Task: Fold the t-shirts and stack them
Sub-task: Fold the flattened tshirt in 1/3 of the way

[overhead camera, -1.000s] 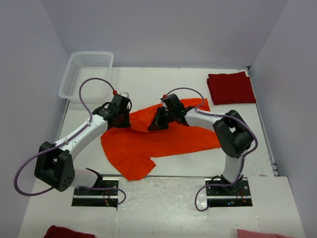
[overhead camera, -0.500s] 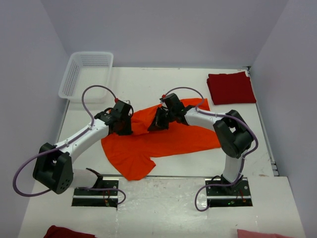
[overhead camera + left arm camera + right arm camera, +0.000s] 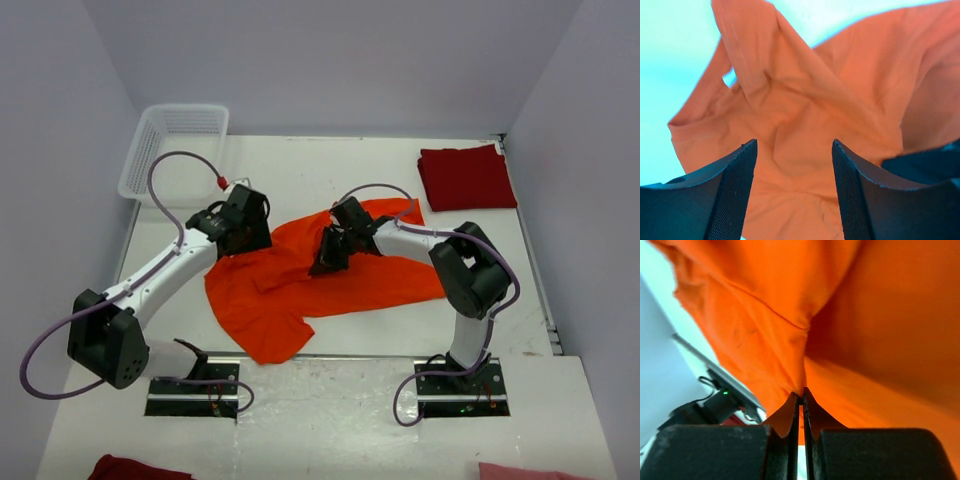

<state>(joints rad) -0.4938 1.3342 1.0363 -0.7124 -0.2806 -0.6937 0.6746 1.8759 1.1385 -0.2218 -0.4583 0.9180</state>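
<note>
On the right wrist feed, I see the right claw point(image 3: 801, 394) pinched tight together on a ridge of the orange t-shirt point(image 3: 880, 315). The cloth rises in a tented fold straight off the tips and fills nearly everything beyond them.

On the left wrist feed, the left claw point(image 3: 793, 143) has its fingers point(image 3: 730, 190) wide apart with nothing gripped between them. The orange t-shirt point(image 3: 840, 100) lies rumpled just past the tips. One flap runs away up and to the left of them over the pale table point(image 3: 670, 60).

From overhead, I have the left claw point(image 3: 247, 243) at the shirt's left edge and the right claw point(image 3: 328, 262) near its middle. The orange t-shirt point(image 3: 300, 295) spreads crumpled under both, and its longest part stretches to the right under the right arm. Well beyond the right claw, at the table's far right corner, lies the folded dark red t-shirt point(image 3: 465, 177). Far behind the left claw, at the far left corner, sits the white basket point(image 3: 148, 160).
</note>
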